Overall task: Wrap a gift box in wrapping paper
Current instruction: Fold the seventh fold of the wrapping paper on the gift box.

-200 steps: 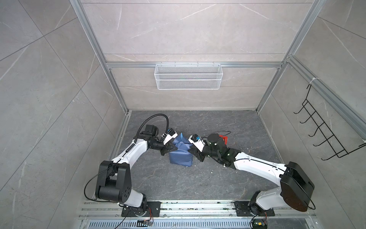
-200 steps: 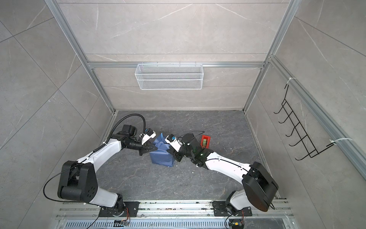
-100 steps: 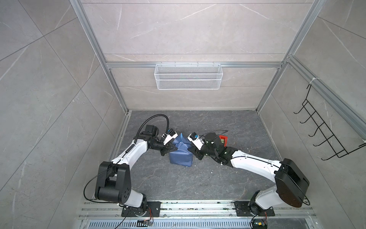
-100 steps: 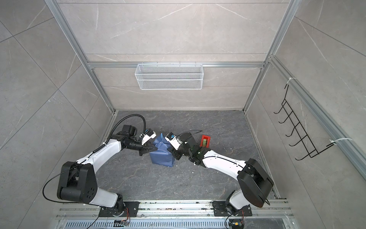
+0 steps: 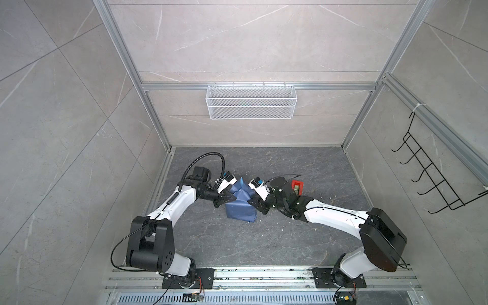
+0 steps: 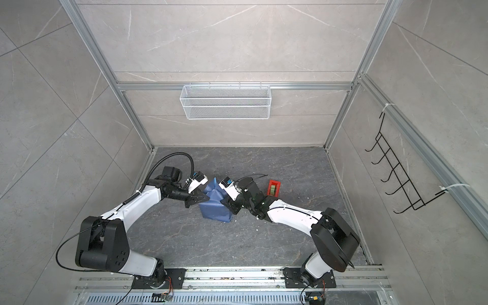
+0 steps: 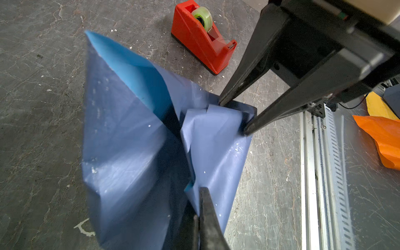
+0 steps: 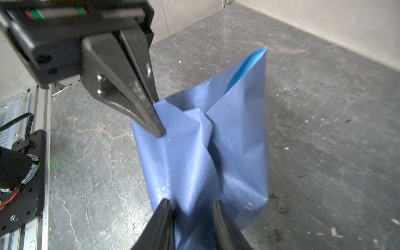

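Wrapping paper (image 5: 239, 210) hides the box. Our clenched left claw (image 8: 159, 131) pins the seam; right claw (image 7: 232, 118), spread, straddles the end.

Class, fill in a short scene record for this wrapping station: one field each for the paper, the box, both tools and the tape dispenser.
wrapping paper: blue, creased, folded into a parcel on the grey table, one pointed flap sticking up
gift box: hidden under the paper
left tool: shut, tips against the paper
right tool: jaws apart, straddling one end of the parcel
tape dispenser: red, upright on the table, apart from the paper
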Robot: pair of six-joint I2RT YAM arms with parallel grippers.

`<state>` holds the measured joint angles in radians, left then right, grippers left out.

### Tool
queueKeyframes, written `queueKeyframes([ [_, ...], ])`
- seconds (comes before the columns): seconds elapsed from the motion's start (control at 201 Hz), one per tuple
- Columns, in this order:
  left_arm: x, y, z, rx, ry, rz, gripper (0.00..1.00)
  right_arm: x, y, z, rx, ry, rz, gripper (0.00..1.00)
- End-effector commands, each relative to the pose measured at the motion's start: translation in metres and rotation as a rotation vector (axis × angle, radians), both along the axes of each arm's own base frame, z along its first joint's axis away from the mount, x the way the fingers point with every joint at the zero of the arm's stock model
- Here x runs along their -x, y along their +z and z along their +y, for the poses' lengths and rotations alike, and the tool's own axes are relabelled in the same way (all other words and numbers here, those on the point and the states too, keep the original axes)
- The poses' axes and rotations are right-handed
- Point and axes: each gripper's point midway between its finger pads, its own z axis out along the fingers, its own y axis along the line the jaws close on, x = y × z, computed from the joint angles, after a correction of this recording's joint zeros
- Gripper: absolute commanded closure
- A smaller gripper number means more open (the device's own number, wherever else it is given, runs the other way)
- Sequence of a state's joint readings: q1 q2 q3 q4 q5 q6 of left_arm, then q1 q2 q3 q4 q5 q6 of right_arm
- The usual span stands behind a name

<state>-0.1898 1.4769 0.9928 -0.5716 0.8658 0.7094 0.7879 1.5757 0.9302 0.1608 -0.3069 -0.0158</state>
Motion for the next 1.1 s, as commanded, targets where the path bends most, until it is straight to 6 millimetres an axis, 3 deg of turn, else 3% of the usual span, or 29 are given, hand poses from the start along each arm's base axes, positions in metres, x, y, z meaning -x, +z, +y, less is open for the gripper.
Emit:
queueKeyframes([
  [0.0, 0.002, 0.006, 0.001, 0.012, -0.006, -0.019, 0.99, 0.002, 0.014, 0.017, -0.071, 0.046, 0.018, 0.64],
  [0.08, 0.003, 0.005, 0.001, 0.018, -0.003, -0.013, 0.99, 0.001, 0.008, 0.018, -0.066, 0.046, 0.036, 0.65],
  [0.234, 0.002, 0.007, 0.001, 0.016, -0.002, -0.016, 0.99, 0.003, 0.021, 0.022, -0.129, 0.073, 0.038, 0.71],
  [0.473, 0.002, 0.005, 0.001, 0.019, 0.0, -0.012, 0.99, -0.008, 0.018, 0.013, -0.222, 0.08, 0.111, 0.88],
  [0.578, 0.002, 0.003, 0.0, 0.022, -0.002, -0.01, 0.99, -0.013, 0.006, 0.009, -0.22, 0.079, 0.154, 0.95],
  [0.832, 0.002, 0.002, 0.001, 0.022, 0.0, -0.007, 0.99, -0.021, -0.027, 0.005, -0.16, 0.048, 0.202, 0.99],
  [0.996, -0.001, 0.016, 0.003, 0.016, 0.005, -0.016, 0.87, -0.022, -0.047, -0.002, -0.091, 0.02, 0.223, 0.99],
  [1.09, -0.002, 0.047, 0.002, 0.028, -0.004, -0.028, 0.83, -0.022, -0.056, -0.005, -0.066, 0.005, 0.239, 0.99],
])
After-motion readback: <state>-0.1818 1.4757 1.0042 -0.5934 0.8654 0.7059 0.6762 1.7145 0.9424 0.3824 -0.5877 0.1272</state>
